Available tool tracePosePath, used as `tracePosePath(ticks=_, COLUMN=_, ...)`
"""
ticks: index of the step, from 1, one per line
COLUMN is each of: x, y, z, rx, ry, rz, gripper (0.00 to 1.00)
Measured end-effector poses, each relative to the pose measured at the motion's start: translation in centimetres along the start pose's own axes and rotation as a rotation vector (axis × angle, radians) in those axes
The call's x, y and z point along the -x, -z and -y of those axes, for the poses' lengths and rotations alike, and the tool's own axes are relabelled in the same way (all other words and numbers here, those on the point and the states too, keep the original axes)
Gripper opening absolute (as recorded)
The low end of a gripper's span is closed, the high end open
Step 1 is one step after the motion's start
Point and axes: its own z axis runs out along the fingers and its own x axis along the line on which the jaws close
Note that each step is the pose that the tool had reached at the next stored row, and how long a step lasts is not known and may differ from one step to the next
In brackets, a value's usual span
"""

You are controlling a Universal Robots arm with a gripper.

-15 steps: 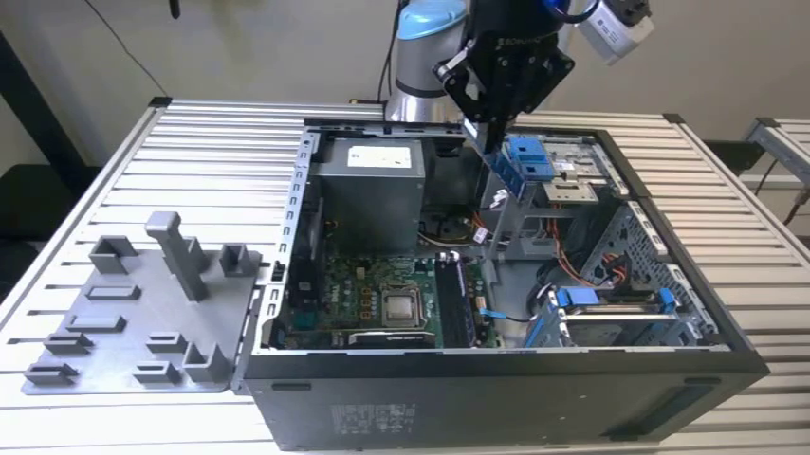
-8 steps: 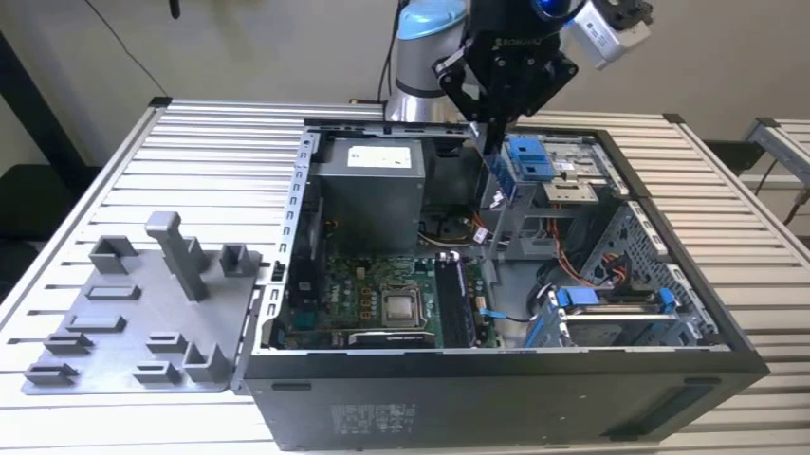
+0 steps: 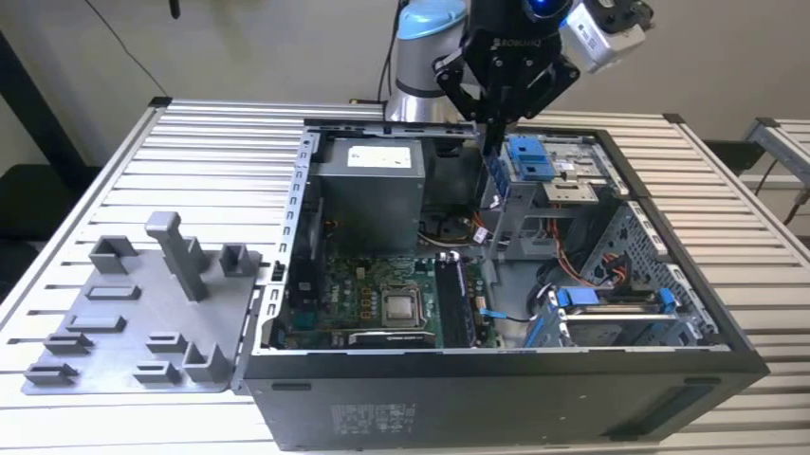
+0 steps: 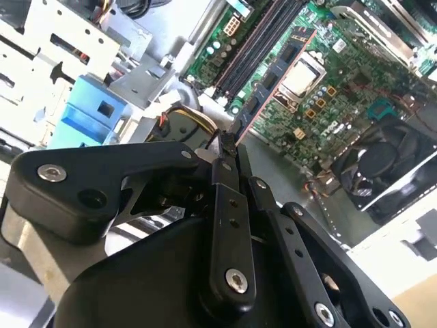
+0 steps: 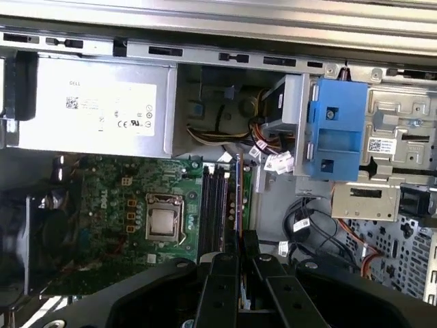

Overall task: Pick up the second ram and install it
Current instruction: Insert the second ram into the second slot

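gripper (image 3: 491,116) is clamped on the second ram (image 4: 272,82); i see it held upright over the far part of the open computer case (image 3: 506,398).

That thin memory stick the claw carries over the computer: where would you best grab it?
Probably by its two flat faces, pinched across the thin way, from above. The second ram is a thin flat board, so the faces offer the most to press on, and its lower edge stays free for the black slots. The gripper is shut on it just so.
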Motion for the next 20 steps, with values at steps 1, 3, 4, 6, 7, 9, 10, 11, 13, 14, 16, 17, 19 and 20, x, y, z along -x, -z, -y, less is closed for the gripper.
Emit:
tracePosePath(ticks=1, x=0.00, y=-0.01, z=0.00, rx=-0.0005, ry=-0.012, rz=0.0002, gripper=0.14)
tracePosePath(ticks=3, x=0.00, y=-0.02, z=0.00, rx=-0.0014, ry=-0.032, rz=0.0006, gripper=0.14)
tracePosePath(ticks=4, x=0.00, y=-0.02, z=0.00, rx=-0.0019, ry=-0.041, rz=0.0007, gripper=0.14)
tracePosePath(ticks=6, x=0.00, y=-0.02, z=0.00, rx=-0.0024, ry=-0.051, rz=0.0009, gripper=0.14)
tracePosePath(ticks=7, x=0.00, y=-0.02, z=0.00, rx=-0.0024, ry=-0.051, rz=0.0009, gripper=0.14)
tracePosePath(ticks=9, x=0.00, y=-0.03, z=0.00, rx=-0.0027, ry=-0.052, rz=0.0009, gripper=0.14)
tracePosePath(ticks=10, x=0.00, y=-0.04, z=0.00, rx=-0.0029, ry=-0.052, rz=0.0009, gripper=0.14)
tracePosePath(ticks=11, x=0.00, y=-0.05, z=0.00, rx=-0.0032, ry=-0.052, rz=0.0009, gripper=0.14)
tracePosePath(ticks=13, x=0.00, y=-0.06, z=0.00, rx=-0.0043, ry=-0.052, rz=0.0005, gripper=0.14)
tracePosePath(ticks=14, x=0.01, y=-0.07, z=0.00, rx=-0.0052, ry=-0.052, rz=-0.0002, gripper=0.14)
tracePosePath(ticks=16, x=0.05, y=-0.11, z=0.00, rx=-0.0073, ry=-0.053, rz=-0.0026, gripper=0.14)
tracePosePath(ticks=17, x=0.08, y=-0.13, z=0.00, rx=-0.0083, ry=-0.054, rz=-0.0045, gripper=0.14)
tracePosePath(ticks=19, x=0.15, y=-0.19, z=0.01, rx=-0.0104, ry=-0.055, rz=-0.0075, gripper=0.14)
tracePosePath(ticks=20, x=0.19, y=-0.22, z=0.01, rx=-0.0110, ry=-0.056, rz=-0.0091, gripper=0.14)
